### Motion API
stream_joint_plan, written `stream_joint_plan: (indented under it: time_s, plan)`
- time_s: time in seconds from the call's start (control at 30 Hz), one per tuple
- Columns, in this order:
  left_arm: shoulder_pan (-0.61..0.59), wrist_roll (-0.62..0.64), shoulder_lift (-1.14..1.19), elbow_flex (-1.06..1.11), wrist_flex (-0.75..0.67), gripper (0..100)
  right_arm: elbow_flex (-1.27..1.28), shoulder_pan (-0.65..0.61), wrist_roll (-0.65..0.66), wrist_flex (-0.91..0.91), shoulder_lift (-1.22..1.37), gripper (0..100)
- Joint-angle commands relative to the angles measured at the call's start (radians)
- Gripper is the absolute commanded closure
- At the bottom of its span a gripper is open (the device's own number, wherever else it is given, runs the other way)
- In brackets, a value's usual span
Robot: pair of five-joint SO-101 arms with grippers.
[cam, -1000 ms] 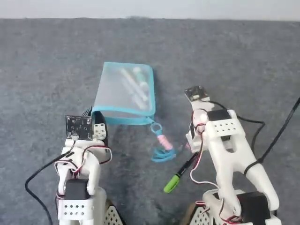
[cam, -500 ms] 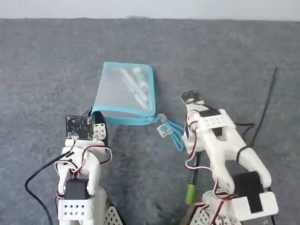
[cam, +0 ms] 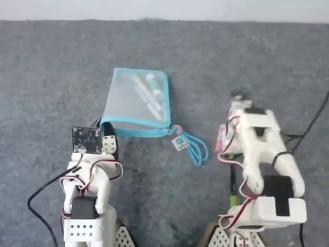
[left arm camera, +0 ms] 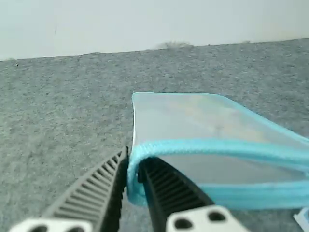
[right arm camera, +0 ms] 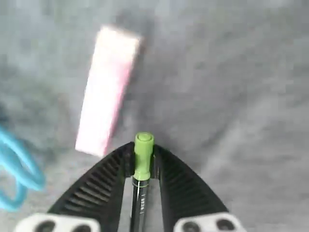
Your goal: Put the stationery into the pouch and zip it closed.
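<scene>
Green-capped pen (right arm camera: 144,141) clenched in the right end effector (right arm camera: 143,159), well apart from the pouch (left arm camera: 207,121) on the surface (cam: 51,62).
Left end effector (left arm camera: 133,164) is clamped on the pouch's rim corner; best bring the pen end-first to the mouth with that rim held raised.

End effector (right arm camera: 143,149) gripping pen (right arm camera: 143,162) (green-capped), pink eraser (right arm camera: 107,112)

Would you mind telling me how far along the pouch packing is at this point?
Done: a few white items already lie inside the pouch. In hand: the left end effector grips the pouch's rim, and the right end effector is shut on a green-capped pen. Left: that pen and the pink eraser on the table must go in, then the pouch zipped shut.
</scene>
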Motion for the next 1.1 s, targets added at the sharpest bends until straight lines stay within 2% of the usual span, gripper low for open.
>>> stream_joint_plan:
  time_s: [0.0,0.13,0.33,0.4,0.53,0.63,0.77,0.87,0.93,1.07]
  plan:
    - [0.008,0.015,-0.003,-0.01,-0.041,99,-0.25,0.047,0.032,0.085,-0.005,99.1]
    - [0.009,0.015,-0.003,-0.01,-0.043,99,-0.494,0.044,0.034,0.163,-0.002,99.1]
    - [0.009,0.015,-0.003,-0.01,-0.043,99,-0.706,-0.042,0.089,0.145,0.163,98.4]
    - [0.009,0.015,-0.003,-0.01,-0.041,99,-0.753,-0.058,0.098,0.13,0.251,92.6]
    - [0.009,0.015,-0.003,-0.01,-0.041,99,-0.827,-0.051,0.094,0.136,0.348,74.2]
    - [0.009,0.015,-0.003,-0.01,-0.043,99,-0.83,-0.039,0.095,0.17,0.312,75.2]
    - [0.009,0.015,-0.003,-0.01,-0.044,99,-0.779,-0.048,0.095,0.257,0.193,78.7]
    - [0.009,0.015,-0.003,-0.01,-0.041,99,-0.623,-0.064,0.095,0.314,0.096,78.8]
    - [0.009,0.015,-0.003,-0.01,-0.041,99,-0.466,-0.067,0.097,0.283,0.033,78.9]
    - [0.008,0.015,-0.003,-0.01,-0.04,99,-0.155,-0.064,0.115,0.113,-0.088,78.9]
